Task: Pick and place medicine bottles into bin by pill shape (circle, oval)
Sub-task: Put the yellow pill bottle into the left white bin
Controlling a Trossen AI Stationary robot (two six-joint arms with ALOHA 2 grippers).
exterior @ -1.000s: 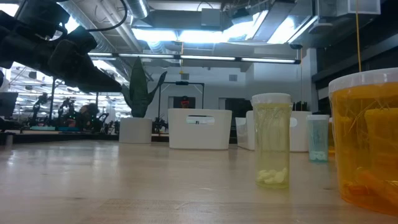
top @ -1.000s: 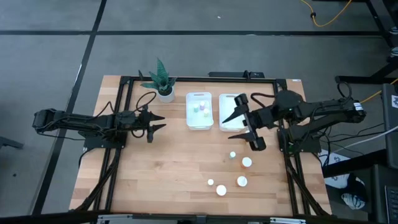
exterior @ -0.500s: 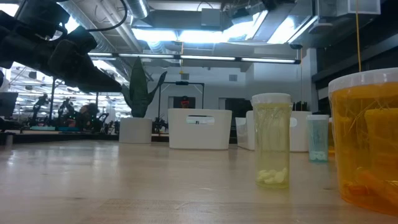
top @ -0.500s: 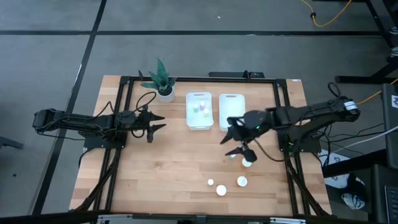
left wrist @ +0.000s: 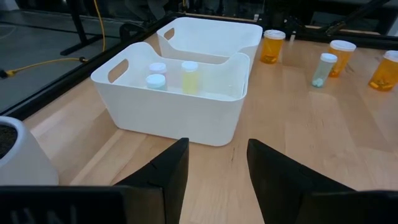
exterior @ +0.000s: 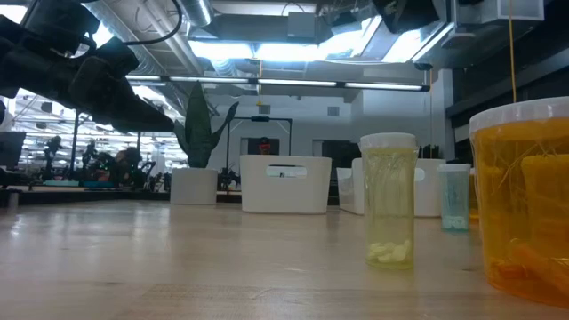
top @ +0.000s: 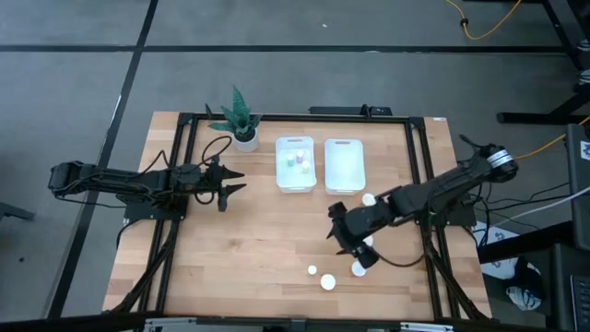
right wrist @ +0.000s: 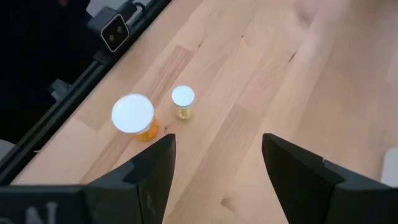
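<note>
Near the right tool (top: 348,239) stand white-capped medicine bottles (top: 328,282).

In the high view the right tool (top: 350,238) covers part of the bottles (top: 359,268) near the table's (top: 258,249) front edge. The pill shapes inside them cannot be read from above. In the low view the amber bottle (exterior: 524,196) is cut by the picture's right edge.

The dark right gripper (top: 351,238) is held well above the table's front right area, fingers spread apart. The dark left gripper (top: 232,181) is parked at the left, fingers likewise parted.
</note>
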